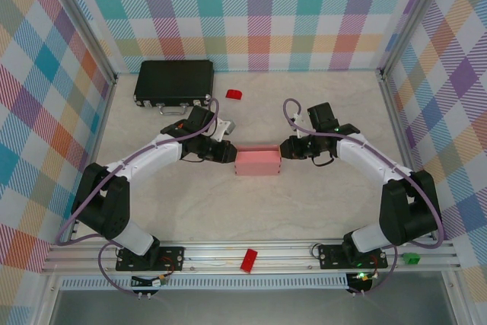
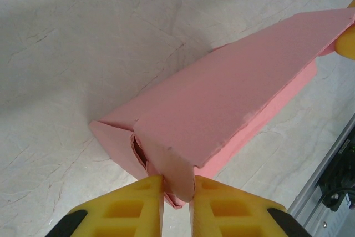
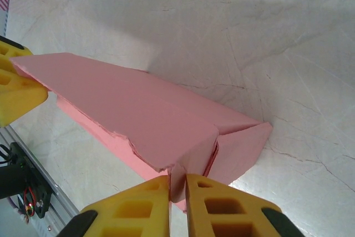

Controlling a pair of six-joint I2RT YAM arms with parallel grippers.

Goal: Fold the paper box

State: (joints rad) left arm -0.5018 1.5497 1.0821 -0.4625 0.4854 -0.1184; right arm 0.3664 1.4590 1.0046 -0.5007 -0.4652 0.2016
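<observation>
**Both ends pinched: closing the box without crushing it**

The paper box (image 1: 257, 162) is seen at the middle of the table (image 1: 304, 211) in the overhead view. It lies lengthwise between the two arms, already in the form of a small rectangular box.

The left claw (image 1: 228, 154) is closed on the end flap (image 2: 178, 173) at the box's left end. The card is gripped between the yellow fingers (image 2: 138, 203) at the bottom of the left wrist view. The right claw (image 1: 285, 148) is closed in the same way on the opposite end flap (image 3: 177, 184), at the bottom of the right wrist view.

The step in hand is judged to be the closing of the two ends. The top panel (image 2: 238, 92) appears loose along its ragged front edge. A triangular side flap (image 2: 113, 137) is splayed out beside the left pinch, and a like one (image 3: 244, 148) beside the right.

- Each pinch should be kept light, since thin card is likely to crease where it is squeezed hard.
- The two ends should be worked evenly and along the length of the box, so that it is neither buckled nor dragged across the table.
- The splayed side flaps would best be folded inward before the end flaps are tucked.
- The top panel should be kept down while this is done. Otherwise it could spring open.
</observation>
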